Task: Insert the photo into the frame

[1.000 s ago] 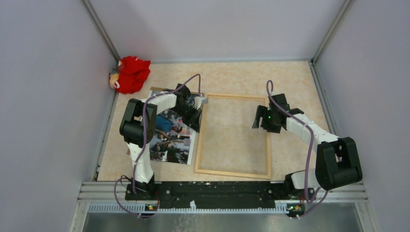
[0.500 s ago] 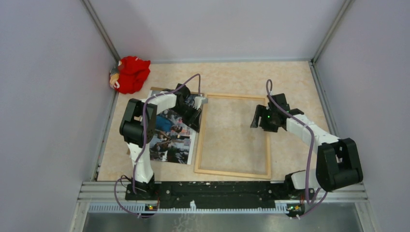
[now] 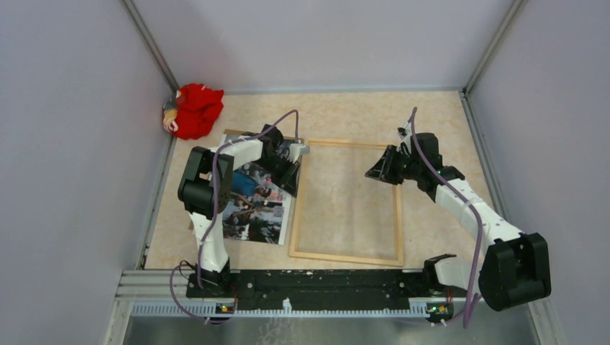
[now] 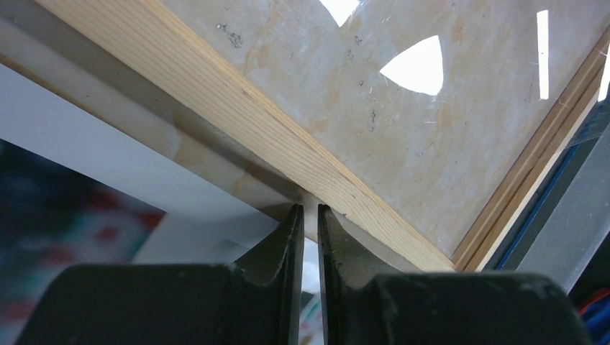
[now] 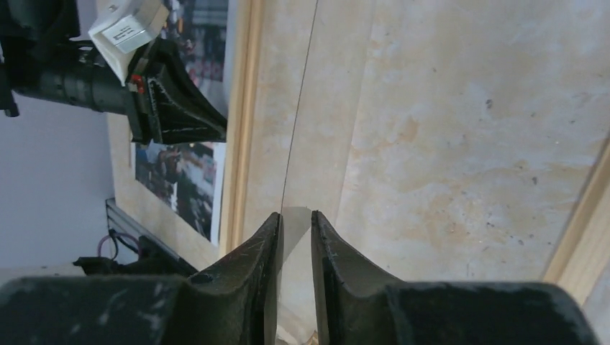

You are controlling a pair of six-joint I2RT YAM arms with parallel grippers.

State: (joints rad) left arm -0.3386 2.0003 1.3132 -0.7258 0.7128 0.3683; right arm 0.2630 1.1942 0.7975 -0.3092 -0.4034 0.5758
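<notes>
The photo [image 3: 252, 208] lies face up on the left, next to the light-wood frame [image 3: 345, 257]. My left gripper [image 3: 290, 180] sits about midway along the photo's right edge, by the frame's left bar. In the left wrist view its jaws [image 4: 305, 208] are shut on a white edge of the photo [image 4: 86, 136], just short of the frame bar [image 4: 237, 122]. My right gripper [image 3: 374, 171] hovers over the frame's far right part. In the right wrist view its jaws [image 5: 296, 213] are closed on the thin clear pane [image 5: 299, 108], seen edge-on. The frame's left bar [image 5: 241, 108] and the photo [image 5: 180, 180] lie beyond.
A red plush toy [image 3: 194, 109] sits in the back left corner. A brown cardboard board [image 3: 241, 134] shows from under the photo's far edge. Grey walls enclose the tabletop [image 3: 431, 122] on three sides.
My right arm swung toward the back and its jaws narrowed from wide open onto the pane. The left arm and the photo have not moved.
</notes>
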